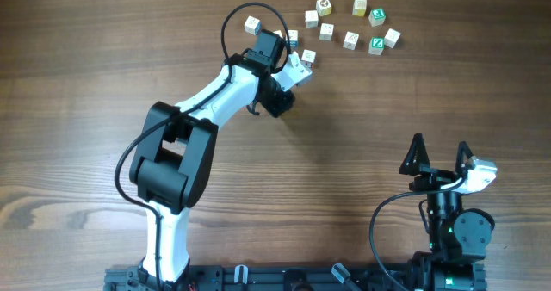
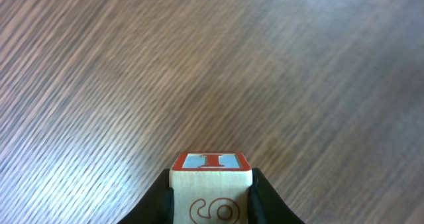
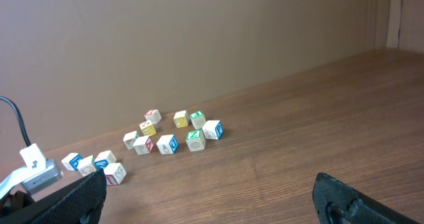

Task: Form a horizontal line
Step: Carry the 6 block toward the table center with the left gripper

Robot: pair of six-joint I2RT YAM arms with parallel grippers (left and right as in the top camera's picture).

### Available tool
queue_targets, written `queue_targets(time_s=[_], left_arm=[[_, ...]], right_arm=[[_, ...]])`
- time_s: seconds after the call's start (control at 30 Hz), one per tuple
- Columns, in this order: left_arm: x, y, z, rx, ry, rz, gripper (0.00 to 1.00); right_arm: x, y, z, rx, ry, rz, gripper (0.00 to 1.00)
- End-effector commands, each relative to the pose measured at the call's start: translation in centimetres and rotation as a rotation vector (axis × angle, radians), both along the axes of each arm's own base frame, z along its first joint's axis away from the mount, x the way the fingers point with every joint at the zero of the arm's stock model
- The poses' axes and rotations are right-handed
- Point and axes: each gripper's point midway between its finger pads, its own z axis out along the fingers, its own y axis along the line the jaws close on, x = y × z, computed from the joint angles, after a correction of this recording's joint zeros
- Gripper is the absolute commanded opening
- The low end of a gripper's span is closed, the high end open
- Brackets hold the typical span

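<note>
Cube [image 2: 212,181], red-edged, clamped in left hand [image 2: 212,207] beside scattered cubes [image 1: 350,40] near table [image 3: 318,98] edge; right hand [image 1: 441,151] gaping, empty.

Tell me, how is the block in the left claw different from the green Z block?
The red-marked pale wooden cube is pinched in the left claw; the green-Z pale wooden cube sits free on the brown wooden table. The first's marks are red; the second's face green. Both are small letter cubes.

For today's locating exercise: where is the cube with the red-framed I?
The cube sits bottom centre of the left wrist view, between the left gripper's fingers, tabletop behind it.
</note>
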Motion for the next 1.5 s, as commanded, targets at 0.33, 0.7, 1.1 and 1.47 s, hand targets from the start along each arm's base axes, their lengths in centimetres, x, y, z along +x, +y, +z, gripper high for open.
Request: queue_targets(time_s=[0.33, 0.7, 1.1, 1.47], left_arm=[[-0.2, 0.6, 0.2, 0.070, 0.035, 0.547, 0.27], [1.3, 2.8, 0.6, 0.088, -0.030, 0.818, 0.29], [0.2, 3.1, 0.2, 0.102, 0.012, 0.879, 0.29], [-0.9, 3.3, -1.1, 0.114, 0.045, 0.871, 0.47]], right_arm=[[0.0, -0.1, 0.2, 0.006, -0.010, -0.007, 1.00], [0.0, -0.1, 0.2, 0.006, -0.010, -0.007, 1.00], [0.0, -0.1, 0.2, 0.006, -0.010, -0.007, 1.00], [0.0, -0.1, 0.2, 0.006, -0.010, -0.007, 1.00]])
